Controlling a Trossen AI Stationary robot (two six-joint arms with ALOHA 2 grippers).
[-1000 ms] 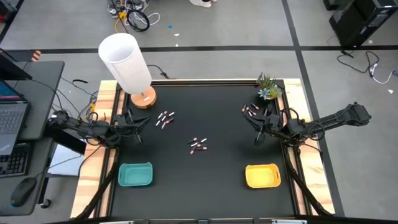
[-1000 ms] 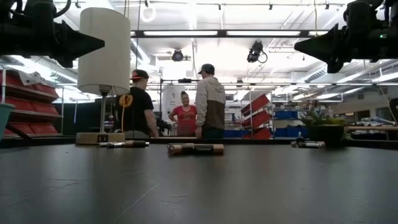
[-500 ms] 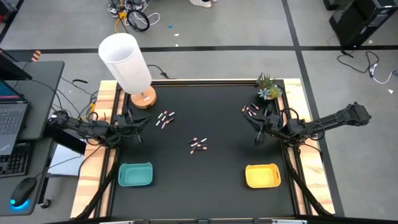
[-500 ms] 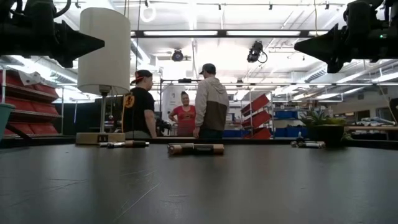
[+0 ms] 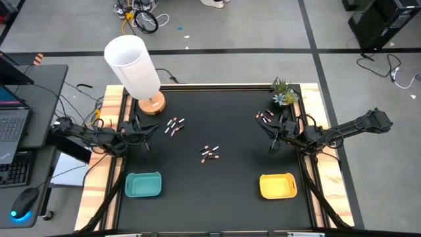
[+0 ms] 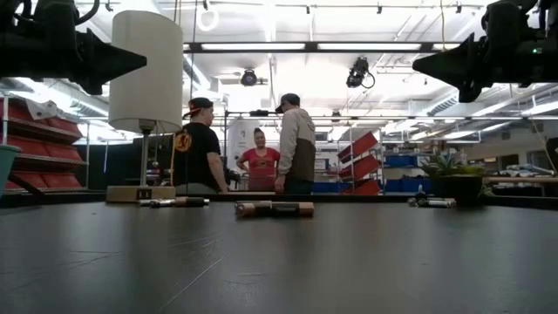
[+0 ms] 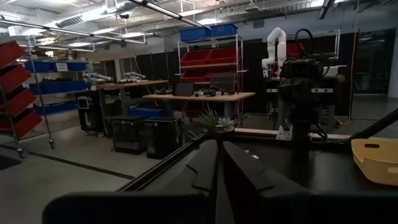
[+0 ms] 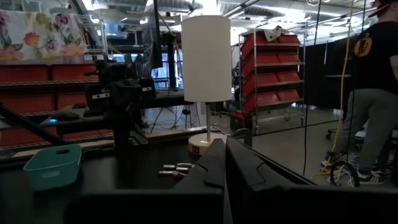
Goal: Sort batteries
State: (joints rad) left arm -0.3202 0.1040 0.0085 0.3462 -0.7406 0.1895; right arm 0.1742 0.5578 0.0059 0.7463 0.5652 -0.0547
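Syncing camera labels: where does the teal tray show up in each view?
High view: teal tray at the table's near-left corner, below the left arm.
Low view: only a teal sliver at the far left edge.
Left wrist view: not in it; the yellow tray shows instead.
Right wrist view: on the left, on the black tabletop.
Shared landmark: the white lamp, also in low and right wrist views.

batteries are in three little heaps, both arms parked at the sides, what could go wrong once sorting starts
1. The batteries in the middle heap lie touching one another, so a gripper closing on one may well nudge or roll its neighbours.
2. The heap by the right gripper sits close to the small plant; a reach there might brush it.
3. The heap near the left gripper lies beside the lamp, which could be bumped.
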